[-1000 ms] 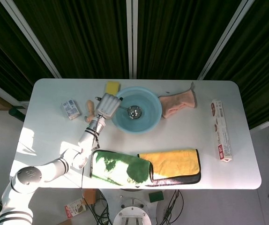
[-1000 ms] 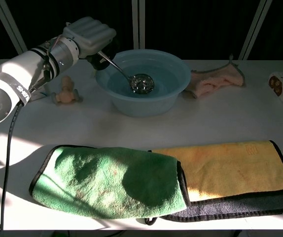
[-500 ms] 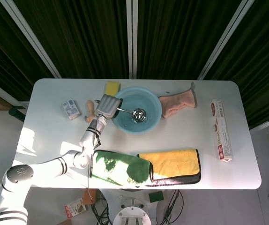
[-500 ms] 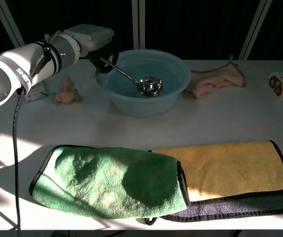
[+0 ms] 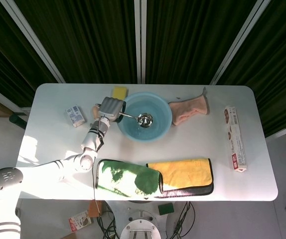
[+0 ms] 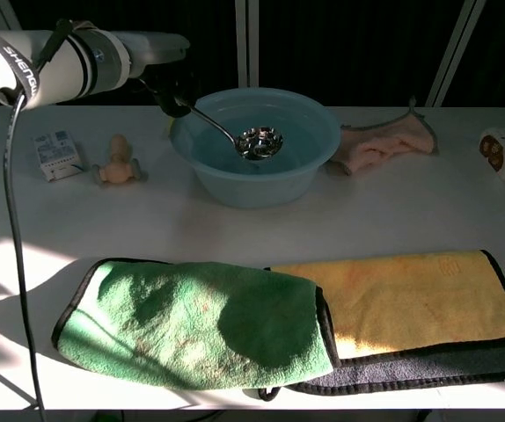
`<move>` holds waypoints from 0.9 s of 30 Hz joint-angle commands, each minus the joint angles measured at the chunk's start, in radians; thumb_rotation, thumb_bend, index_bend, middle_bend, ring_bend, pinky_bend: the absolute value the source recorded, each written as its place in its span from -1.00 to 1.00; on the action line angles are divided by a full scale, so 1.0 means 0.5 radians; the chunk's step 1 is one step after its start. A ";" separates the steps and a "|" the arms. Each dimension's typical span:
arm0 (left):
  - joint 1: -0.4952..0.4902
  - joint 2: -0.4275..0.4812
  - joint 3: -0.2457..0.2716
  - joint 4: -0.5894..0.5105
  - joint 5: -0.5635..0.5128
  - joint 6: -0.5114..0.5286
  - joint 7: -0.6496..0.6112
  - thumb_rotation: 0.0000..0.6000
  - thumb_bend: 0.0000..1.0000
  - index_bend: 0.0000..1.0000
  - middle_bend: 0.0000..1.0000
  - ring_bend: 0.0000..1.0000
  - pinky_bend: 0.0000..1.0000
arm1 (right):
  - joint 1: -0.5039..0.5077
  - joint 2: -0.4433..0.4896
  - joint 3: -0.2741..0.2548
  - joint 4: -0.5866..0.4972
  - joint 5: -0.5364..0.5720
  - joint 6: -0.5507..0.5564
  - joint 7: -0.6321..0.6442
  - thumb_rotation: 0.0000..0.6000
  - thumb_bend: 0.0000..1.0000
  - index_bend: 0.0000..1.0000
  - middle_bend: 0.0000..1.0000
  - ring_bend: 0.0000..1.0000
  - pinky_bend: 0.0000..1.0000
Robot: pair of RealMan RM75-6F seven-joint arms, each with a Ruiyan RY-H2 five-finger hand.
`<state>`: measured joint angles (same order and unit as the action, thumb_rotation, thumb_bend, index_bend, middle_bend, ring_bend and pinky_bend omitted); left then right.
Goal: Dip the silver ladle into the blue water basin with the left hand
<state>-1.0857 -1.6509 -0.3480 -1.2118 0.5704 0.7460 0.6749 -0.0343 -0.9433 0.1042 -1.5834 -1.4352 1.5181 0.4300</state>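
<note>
The blue water basin (image 5: pixel 158 130) (image 6: pixel 314 149) stands at the back middle of the white table. My left hand (image 5: pixel 110 108) (image 6: pixel 160 53) hovers just left of its rim and grips the handle of the silver ladle (image 5: pixel 144 119) (image 6: pixel 259 142). The ladle's bowl hangs over the water inside the basin, handle slanting up to the left toward the hand. In the chest view the bowl appears lifted above the water surface. My right hand does not show in either view.
A yellow sponge (image 5: pixel 119 92) lies behind the basin, a pink cloth (image 5: pixel 189 110) (image 6: pixel 384 145) to its right. A small figurine (image 6: pixel 116 161) and small box (image 5: pixel 75 115) (image 6: pixel 55 153) sit left. Green towel (image 6: pixel 191 321) and yellow towel (image 6: pixel 411 299) lie in front; a long box (image 5: pixel 235 138) at right.
My left hand has turned but stayed in about the same place. The ladle's bowl stayed at about the same spot in the basin.
</note>
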 commanded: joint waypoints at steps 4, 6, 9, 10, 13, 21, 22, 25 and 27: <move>-0.112 0.161 0.061 -0.172 -0.238 0.013 0.147 1.00 -0.11 0.57 0.61 0.62 0.77 | 0.000 -0.002 0.001 -0.002 0.002 0.002 -0.005 1.00 -0.24 -1.00 -1.00 -1.00 -1.00; -0.154 0.207 0.083 -0.212 -0.347 0.000 0.188 1.00 -0.11 0.58 0.61 0.62 0.77 | 0.000 -0.003 0.002 -0.002 0.003 0.002 -0.006 1.00 -0.24 -1.00 -1.00 -1.00 -1.00; -0.225 0.273 0.106 -0.267 -0.514 -0.015 0.237 1.00 -0.11 0.58 0.61 0.62 0.77 | 0.001 -0.003 0.003 0.000 0.006 -0.001 -0.002 1.00 -0.24 -1.00 -1.00 -1.00 -1.00; -0.256 0.299 0.117 -0.288 -0.582 -0.019 0.257 1.00 -0.11 0.58 0.61 0.62 0.77 | 0.001 -0.003 0.004 0.000 0.009 -0.002 0.000 1.00 -0.24 -1.00 -1.00 -1.00 -1.00; -0.335 0.363 0.142 -0.335 -0.785 -0.039 0.295 1.00 -0.11 0.58 0.61 0.62 0.77 | 0.001 -0.003 0.006 0.004 0.014 -0.004 0.006 1.00 -0.24 -1.00 -1.00 -1.00 -1.00; -0.527 0.470 0.228 -0.375 -1.158 -0.069 0.372 1.00 -0.11 0.58 0.61 0.62 0.77 | 0.007 -0.003 0.008 0.011 0.020 -0.018 0.013 1.00 -0.24 -1.00 -1.00 -1.00 -1.00; -0.550 0.482 0.240 -0.381 -1.193 -0.076 0.378 1.00 -0.11 0.58 0.61 0.62 0.77 | 0.007 -0.002 0.009 0.011 0.023 -0.018 0.015 1.00 -0.24 -1.00 -1.00 -1.00 -1.00; -0.605 0.511 0.273 -0.394 -1.277 -0.091 0.392 1.00 -0.11 0.59 0.61 0.62 0.77 | 0.006 -0.002 0.011 0.012 0.026 -0.017 0.018 1.00 -0.24 -1.00 -1.00 -1.00 -1.00; -0.643 0.526 0.295 -0.399 -1.323 -0.093 0.404 1.00 -0.11 0.59 0.61 0.62 0.77 | 0.007 -0.002 0.012 0.012 0.028 -0.019 0.019 1.00 -0.24 -1.00 -1.00 -1.00 -1.00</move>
